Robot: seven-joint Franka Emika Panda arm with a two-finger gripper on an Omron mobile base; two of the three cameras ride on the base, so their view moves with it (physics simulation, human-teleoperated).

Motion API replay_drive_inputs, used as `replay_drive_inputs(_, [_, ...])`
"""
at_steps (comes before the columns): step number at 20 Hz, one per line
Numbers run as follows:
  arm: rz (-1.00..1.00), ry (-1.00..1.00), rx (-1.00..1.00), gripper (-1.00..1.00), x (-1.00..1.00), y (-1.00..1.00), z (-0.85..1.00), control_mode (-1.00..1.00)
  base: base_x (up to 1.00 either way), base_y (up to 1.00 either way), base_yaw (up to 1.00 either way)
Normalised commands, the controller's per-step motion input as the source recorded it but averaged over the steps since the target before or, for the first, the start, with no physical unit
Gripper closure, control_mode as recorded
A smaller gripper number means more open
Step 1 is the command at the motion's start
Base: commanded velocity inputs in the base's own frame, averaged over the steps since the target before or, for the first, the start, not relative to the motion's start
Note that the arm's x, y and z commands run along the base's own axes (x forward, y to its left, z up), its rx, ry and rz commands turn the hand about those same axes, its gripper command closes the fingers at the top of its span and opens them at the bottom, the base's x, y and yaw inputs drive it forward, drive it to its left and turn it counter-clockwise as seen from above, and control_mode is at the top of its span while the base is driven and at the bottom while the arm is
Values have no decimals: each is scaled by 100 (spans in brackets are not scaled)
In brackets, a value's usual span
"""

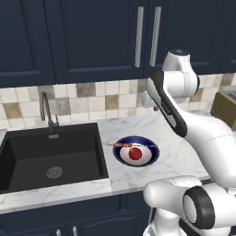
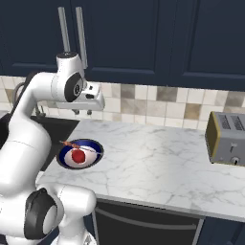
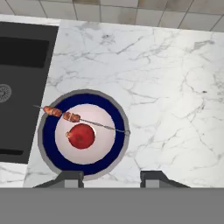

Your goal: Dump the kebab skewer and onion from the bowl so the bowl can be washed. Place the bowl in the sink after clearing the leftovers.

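Two leftovers, one bowl, none yet dumped; gripper poised high, fingers spread wide, empty.
Nearest: bowl on the marble counter, just beside the sink; the onion sits in its white middle, the kebab skewer lies across the far rim, stick overhanging. Farthest: tiled backsplash. Advice: descend over a bare stretch of rim, clear of the skewer, and pinch firmly before tipping.
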Motion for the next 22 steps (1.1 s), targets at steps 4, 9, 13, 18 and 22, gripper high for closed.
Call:
replay_drive_inputs(4, [0,0,0,-100,0,5,0,-100,0,0,0])
replay_drive_inputs(9, [-5,-1,6,-100,-28,0,-5,-100,0,0,0])
replay_drive_inputs(13, [-10,0,13,-100,-44,-8,-33,-100,0,0,0])
replay_drive_inputs(18, [-14,0,14,-100,-45,-17,-66,-100,0,0,0])
replay_drive_inputs(22, [-16,6,10,-100,-15,-9,-62,-100,0,0,0])
